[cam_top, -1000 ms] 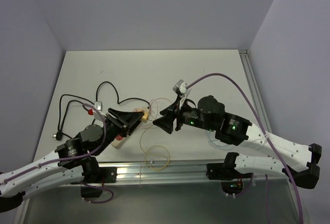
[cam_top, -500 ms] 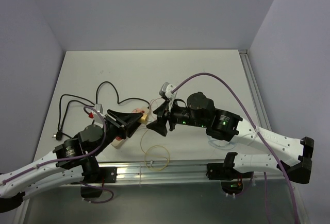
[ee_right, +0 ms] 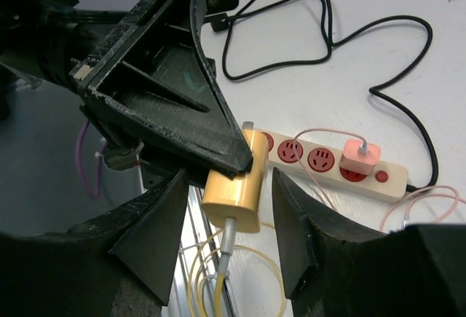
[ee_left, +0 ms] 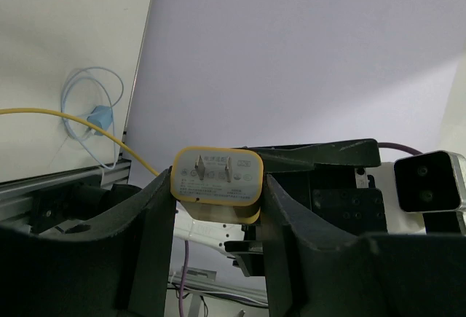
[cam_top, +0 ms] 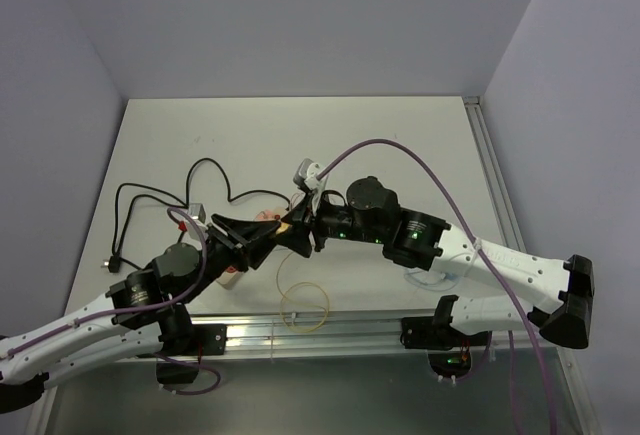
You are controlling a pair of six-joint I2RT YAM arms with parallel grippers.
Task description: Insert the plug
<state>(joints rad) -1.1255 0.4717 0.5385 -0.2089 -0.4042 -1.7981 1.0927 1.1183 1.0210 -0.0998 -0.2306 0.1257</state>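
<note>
My left gripper (cam_top: pixel 258 240) is shut on the yellow plug (ee_left: pixel 216 184), whose two prongs face the left wrist camera. In the right wrist view the plug (ee_right: pixel 234 186) hangs from the left gripper's black finger (ee_right: pixel 167 98), its yellow cable trailing down. My right gripper (ee_right: pixel 229 240) is open, one finger on each side of the plug body with a gap on both sides. The cream power strip (ee_right: pixel 320 162) with red sockets lies on the table below, with a pink plug (ee_right: pixel 362 158) in its far end. From above the strip (cam_top: pixel 231 275) is mostly hidden under the left gripper.
A black cable (cam_top: pixel 150 195) loops over the table's left side. A yellow cable coil (cam_top: pixel 305 305) lies near the front rail (cam_top: pixel 330 329). A pale blue cable loop (ee_left: pixel 95 116) lies on the table's right side. Both arms crowd the table's middle front.
My right arm has swung left, bringing its open gripper up to the left gripper until its fingers flank the yellow plug. The left gripper has stayed nearly still, holding the plug.
</note>
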